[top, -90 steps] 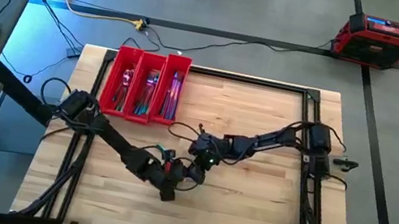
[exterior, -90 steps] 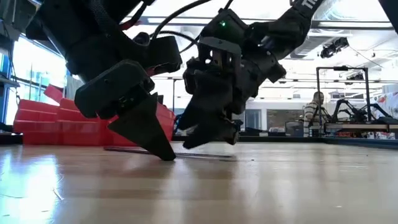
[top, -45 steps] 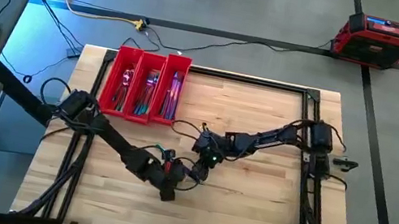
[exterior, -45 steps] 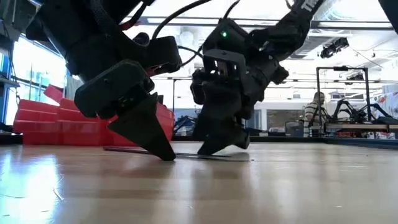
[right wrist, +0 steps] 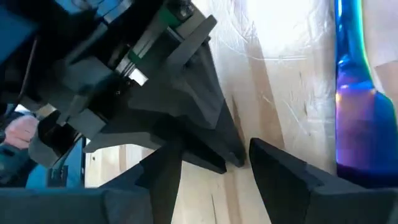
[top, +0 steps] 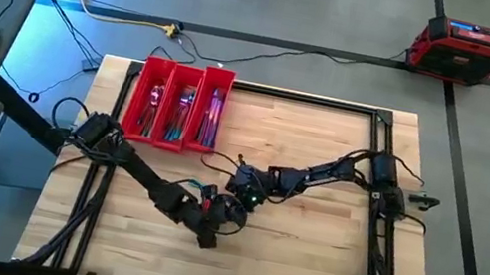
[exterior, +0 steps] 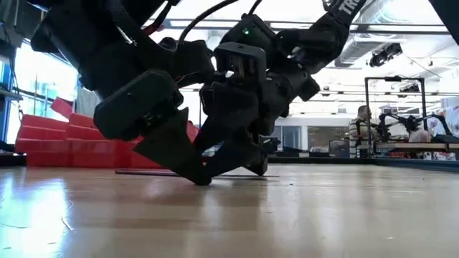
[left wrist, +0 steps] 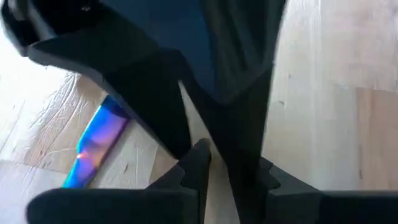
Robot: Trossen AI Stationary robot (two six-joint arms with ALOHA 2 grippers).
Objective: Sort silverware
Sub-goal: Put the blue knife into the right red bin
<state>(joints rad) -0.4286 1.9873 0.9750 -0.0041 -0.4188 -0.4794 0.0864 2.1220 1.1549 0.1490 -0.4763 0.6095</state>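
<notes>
Left gripper (exterior: 188, 172): I have it tip-down on the table at mid-board; fingers stand apart at the tips, the other gripper's dark fingertip reaching in at the gap.
Right gripper (exterior: 240, 163): I have it crowded against the left one, tips at the wood; in its wrist view the fingers (right wrist: 283, 177) stand apart, with no metal in the gap.
Knife (exterior: 154, 173): the one loose piece, a slim iridescent blade lying flat on the table (top: 304, 259), just beside both sets of tips; its blue blade shows in the left wrist view (left wrist: 96, 146) and the right wrist view (right wrist: 354, 106).
Contact: I cannot tell whether either tip touches the piece.
Tray (top: 177, 105): red, three compartments at the far left corner, well apart from the grippers; each already holds silverware (top: 184, 107).
Step in hand (judgement): getting the flat blade off the wood.
Doing it well: I would keep one gripper as a stop and slide the other's lower finger under the edge, closing only once the blade sits between the pads.
Risk: flat, slick metal may skate away or pivot out; the two grippers may collide.
</notes>
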